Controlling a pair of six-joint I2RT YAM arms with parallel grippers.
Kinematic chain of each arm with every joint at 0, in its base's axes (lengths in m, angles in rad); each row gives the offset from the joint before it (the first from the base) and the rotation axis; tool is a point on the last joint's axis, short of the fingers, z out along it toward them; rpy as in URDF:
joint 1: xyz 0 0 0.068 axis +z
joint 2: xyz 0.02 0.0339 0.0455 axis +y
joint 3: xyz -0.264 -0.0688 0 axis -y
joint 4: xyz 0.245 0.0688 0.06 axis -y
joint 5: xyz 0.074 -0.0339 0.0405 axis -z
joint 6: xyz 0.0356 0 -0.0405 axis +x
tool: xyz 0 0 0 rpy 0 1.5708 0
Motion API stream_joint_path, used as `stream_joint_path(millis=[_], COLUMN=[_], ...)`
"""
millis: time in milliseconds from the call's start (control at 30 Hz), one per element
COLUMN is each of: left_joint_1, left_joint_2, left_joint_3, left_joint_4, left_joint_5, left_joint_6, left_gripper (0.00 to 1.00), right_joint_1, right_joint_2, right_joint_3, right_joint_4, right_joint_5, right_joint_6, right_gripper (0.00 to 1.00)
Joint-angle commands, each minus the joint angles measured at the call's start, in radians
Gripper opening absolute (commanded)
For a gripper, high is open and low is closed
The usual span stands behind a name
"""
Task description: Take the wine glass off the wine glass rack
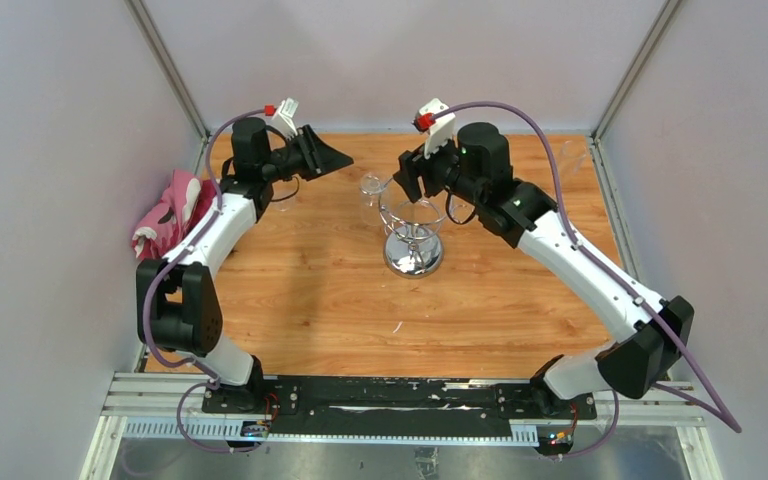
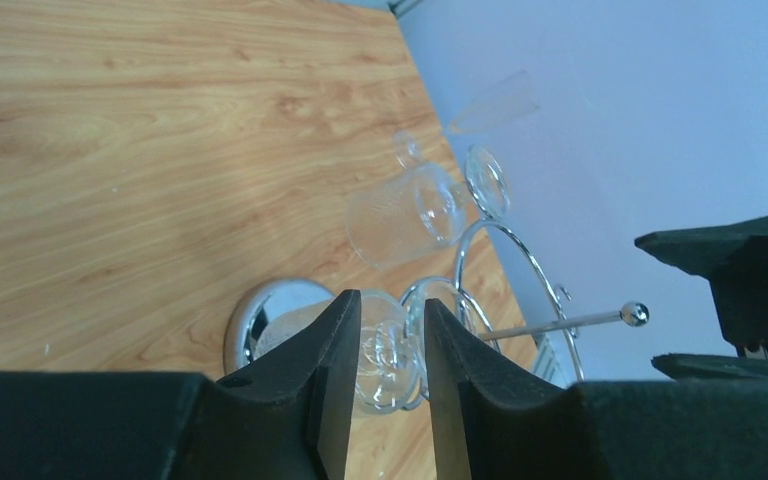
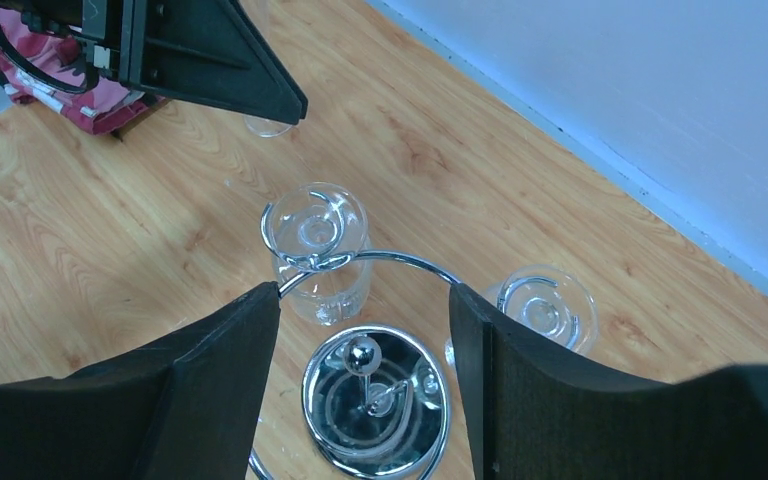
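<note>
The chrome wine glass rack (image 1: 413, 250) stands mid-table, its mirrored dome base (image 3: 375, 405) and ball-topped post (image 3: 363, 355) seen from above. Two clear wine glasses hang upside down from its loops: one at the left (image 3: 316, 235), also visible in the top view (image 1: 372, 192), and one at the right (image 3: 546, 306). My right gripper (image 3: 363, 300) is partly open and empty above the rack's wire ring, with the post showing below the gap between its fingers. My left gripper (image 2: 390, 335) is slightly open and empty, left of the rack (image 1: 335, 155), pointing at the glasses (image 2: 405, 215).
A pink cloth (image 1: 170, 215) lies at the table's left edge. Another clear glass (image 3: 265, 126) stands on the wood under the left gripper. A faint clear glass (image 1: 570, 155) sits by the back right wall. Walls close three sides.
</note>
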Motion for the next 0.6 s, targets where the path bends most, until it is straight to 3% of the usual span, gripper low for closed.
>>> stream_joint_path(millis=[0, 167, 567], left_joint_1=[0.000, 0.000, -0.031], left_joint_2=[0.026, 0.075, 0.098], left_joint_3=[0.038, 0.054, 0.021], left_joint_4=[0.027, 0.028, 0.030], left_joint_5=[0.132, 0.265, 0.294], left_joint_6=[0.003, 0.013, 0.036], left_gripper=[0.36, 0.37, 0.36], right_joint_1=[0.015, 0.014, 0.015], right_joint_2=[-0.075, -0.115, -0.142], right_joint_3=[-0.053, -0.072, -0.106], right_joint_4=[0.089, 0.111, 0.137], right_joint_5=[0.059, 0.083, 0.106], right_joint_6=[0.017, 0.020, 0.029], right_gripper=[0.67, 0.65, 0.64])
